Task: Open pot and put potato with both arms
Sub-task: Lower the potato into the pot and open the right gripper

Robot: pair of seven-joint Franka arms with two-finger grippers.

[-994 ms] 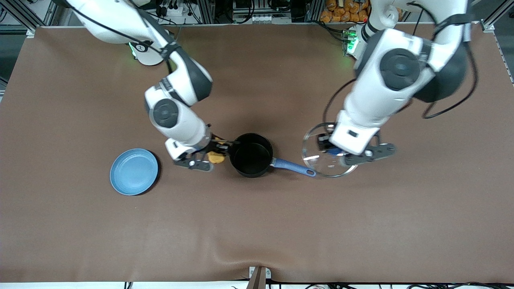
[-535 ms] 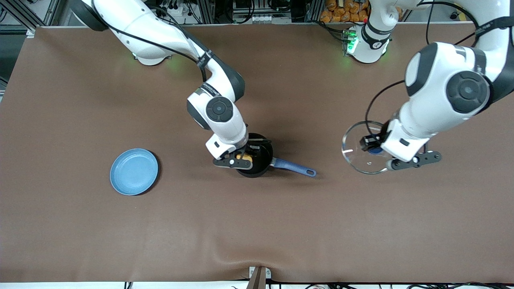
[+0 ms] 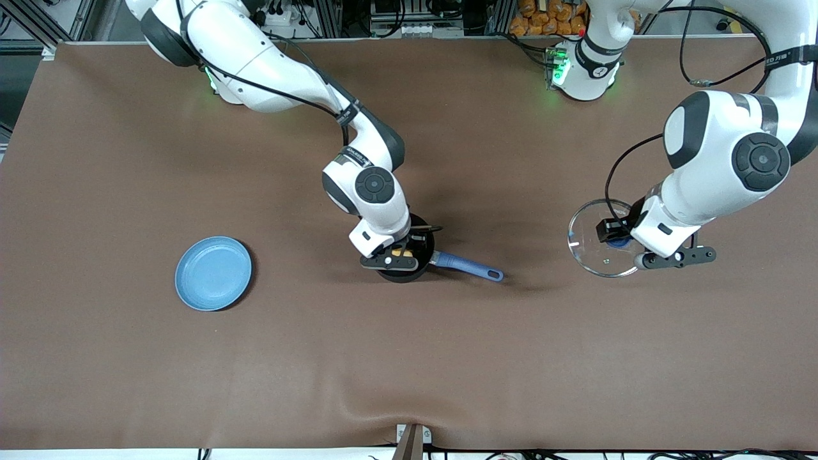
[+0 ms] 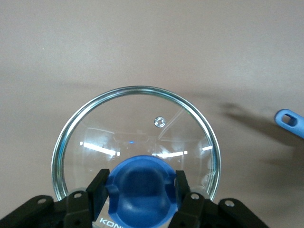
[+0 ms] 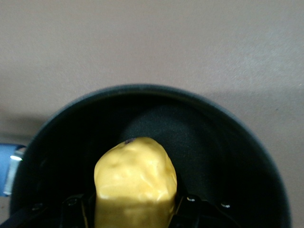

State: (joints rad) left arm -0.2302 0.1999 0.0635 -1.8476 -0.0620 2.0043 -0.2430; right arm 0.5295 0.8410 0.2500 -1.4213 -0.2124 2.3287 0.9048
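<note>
The black pot [image 3: 412, 268] with its long blue handle [image 3: 466, 267] stands open at the table's middle. My right gripper [image 3: 401, 251] is over the pot's mouth, shut on the yellow potato [image 3: 402, 252]. In the right wrist view the potato [image 5: 135, 183] hangs above the pot's dark inside [image 5: 213, 156]. My left gripper [image 3: 618, 241] is shut on the blue knob [image 4: 141, 190] of the clear glass lid [image 3: 591, 239], high over the table toward the left arm's end. The lid's rim [image 4: 137, 90] and the handle's tip [image 4: 290, 121] show in the left wrist view.
A flat blue plate [image 3: 213, 273] lies on the brown table toward the right arm's end. Both arm bases stand along the table's edge farthest from the front camera.
My right gripper has carried the potato from beside the pot to over its mouth. My left gripper has carried the lid away from the pot toward the left arm's end.
</note>
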